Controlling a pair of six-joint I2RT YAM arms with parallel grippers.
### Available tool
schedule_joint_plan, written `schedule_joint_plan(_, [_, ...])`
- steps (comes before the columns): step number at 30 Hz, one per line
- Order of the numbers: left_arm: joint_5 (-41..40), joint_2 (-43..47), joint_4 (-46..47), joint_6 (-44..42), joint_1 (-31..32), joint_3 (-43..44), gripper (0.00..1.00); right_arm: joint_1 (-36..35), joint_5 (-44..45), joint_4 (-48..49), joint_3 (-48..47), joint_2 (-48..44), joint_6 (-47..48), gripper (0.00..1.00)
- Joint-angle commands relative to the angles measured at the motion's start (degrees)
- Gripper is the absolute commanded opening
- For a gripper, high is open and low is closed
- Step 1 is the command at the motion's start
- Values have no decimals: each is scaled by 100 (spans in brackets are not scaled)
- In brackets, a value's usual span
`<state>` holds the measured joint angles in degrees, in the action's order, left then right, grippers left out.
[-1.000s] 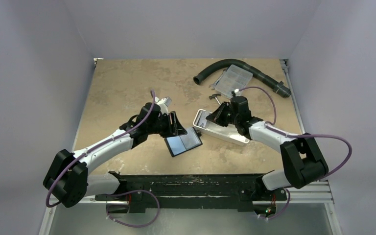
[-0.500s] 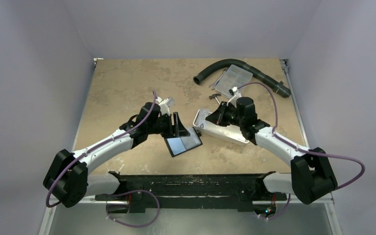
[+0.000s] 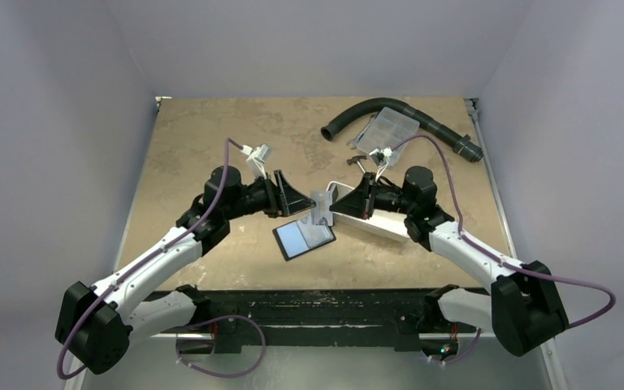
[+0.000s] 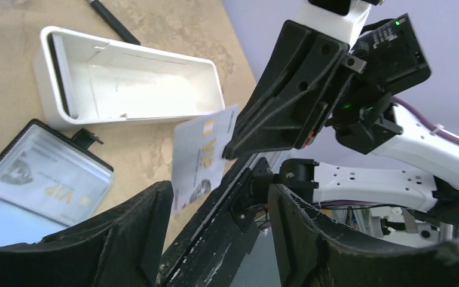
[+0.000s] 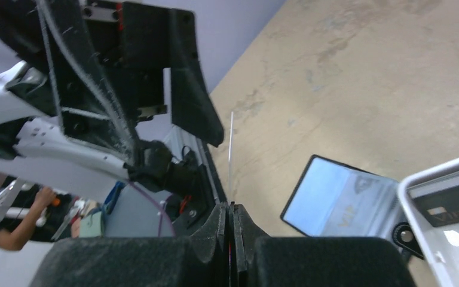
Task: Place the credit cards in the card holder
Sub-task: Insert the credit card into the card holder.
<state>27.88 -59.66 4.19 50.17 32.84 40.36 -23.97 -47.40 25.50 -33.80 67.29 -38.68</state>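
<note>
The L gripper (image 3: 299,201) is being held w/ jaws spread wide, gripping nothing, just beside an upright credit card (image 4: 203,158). Below, the card holder (image 3: 305,237) is lying open on the table (image 3: 203,138), a VIP card (image 4: 60,194) inside. The upright card is being pinched at its edge by the R gripper (image 5: 230,210), near the white tray (image 4: 125,116).

Top external: looks down from high above the near edge over the whole tabletop (image 3: 211,146). Left wrist: sits close, looks rightward past the left fingers (image 4: 137,233). Right wrist: sits close, looks leftward past the right fingers (image 5: 215,239). Shared by all three: card holder (image 3: 304,238), credit card (image 3: 320,207), white tray (image 3: 374,227).
</note>
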Motion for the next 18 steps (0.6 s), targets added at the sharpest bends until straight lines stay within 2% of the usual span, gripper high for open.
schedule_joint_plan(1, [349,-90,703,327,-16,-178,65,-58,-846,1267,233,-74,-529,0])
schedule_joint_plan(11, [729,-141,1296,584,-16,-477,56,-90,-853,1704,304,23,-779,0])
schedule_joint_plan(15, [937,-144,1799,865,-6,-746,48,-96,-907,2010,339,150,-949,0])
schedule_joint_plan(18, [1022,-217,1811,865,-6,-756,37,-99,-892,2092,344,224,-1009,0])
